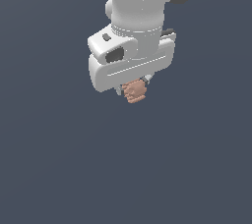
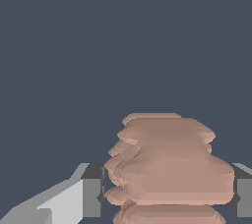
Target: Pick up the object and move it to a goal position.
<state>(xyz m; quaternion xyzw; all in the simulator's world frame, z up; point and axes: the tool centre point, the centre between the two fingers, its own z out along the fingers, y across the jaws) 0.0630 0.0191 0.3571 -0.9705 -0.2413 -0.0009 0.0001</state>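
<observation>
Wrist view: my hand (image 2: 167, 196) is closed on the block (image 2: 170, 169), pads pressed to both of its ridged sides. In the exterior view the block (image 1: 134, 92) hangs just under my hand (image 1: 133, 89). Risk, I judge: bumpy sides give poor contact, so a quick swing could slip it. No containers visible.

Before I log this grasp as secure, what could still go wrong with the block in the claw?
The pinkish-brown block has ridged, bumpy sides, so the claw pads may only touch high spots and let it twist or slip. In the exterior view most of it hangs below the fingers, so a quick move could shake it loose.
</observation>
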